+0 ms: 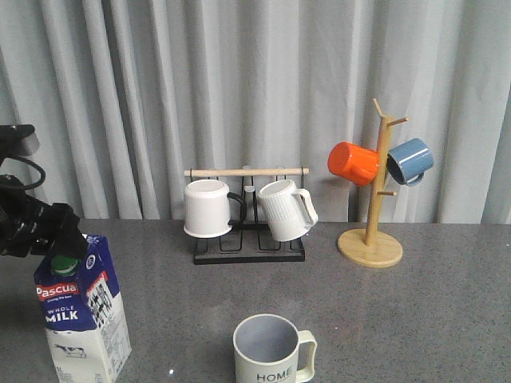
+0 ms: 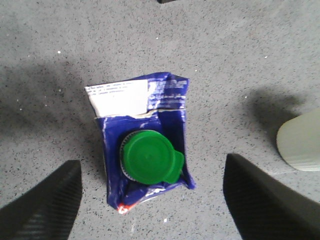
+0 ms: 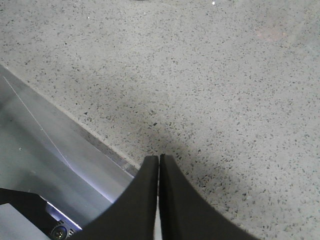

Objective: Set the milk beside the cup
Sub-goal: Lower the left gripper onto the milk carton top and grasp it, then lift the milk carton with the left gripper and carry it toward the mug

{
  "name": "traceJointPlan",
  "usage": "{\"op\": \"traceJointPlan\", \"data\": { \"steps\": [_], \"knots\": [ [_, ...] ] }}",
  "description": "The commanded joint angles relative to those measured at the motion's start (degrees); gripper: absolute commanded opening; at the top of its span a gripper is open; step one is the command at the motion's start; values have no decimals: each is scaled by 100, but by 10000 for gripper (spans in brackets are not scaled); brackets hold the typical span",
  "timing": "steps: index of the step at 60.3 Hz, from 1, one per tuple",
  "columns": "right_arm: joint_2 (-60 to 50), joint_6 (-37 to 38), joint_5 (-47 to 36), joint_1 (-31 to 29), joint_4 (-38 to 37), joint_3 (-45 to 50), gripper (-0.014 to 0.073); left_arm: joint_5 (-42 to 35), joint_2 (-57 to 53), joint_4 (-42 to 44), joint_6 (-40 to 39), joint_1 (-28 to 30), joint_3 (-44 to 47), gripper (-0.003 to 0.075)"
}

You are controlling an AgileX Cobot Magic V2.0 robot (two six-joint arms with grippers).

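Above the milk hangs the left claw, spread; cup nearby.

The black left arm reached in from the left side of the front view, low over the table. Its black gripper was wide apart, pointing down at a slant, with one dark finger on each side and nothing touching them. The right black gripper had its two fingers pressed together, holding nothing, pointing down.
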Motion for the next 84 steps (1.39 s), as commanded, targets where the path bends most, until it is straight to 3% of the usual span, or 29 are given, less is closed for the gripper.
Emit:
{"op": "traceJointPlan", "data": {
  "steps": [1, 39, 45, 68, 84],
  "knots": [
    [23, 10, -311, -5, -6, -152, -4, -243, -75, -144, -8, -56, -174, 565],
    [23, 27, -356, -5, -16, -152, -4, -217, 644, -181, -8, -56, -174, 538],
    [23, 27, -356, -5, -16, -152, -4, -217, 645, -181, -8, -56, -174, 491],
    [23, 27, -356, -5, -16, -152, -4, -219, 638, -206, -8, -56, -174, 179],
    [23, 27, -356, -5, -16, -152, -4, -479, 387, -947, 47, -56, -184, 63]
  ]
}}
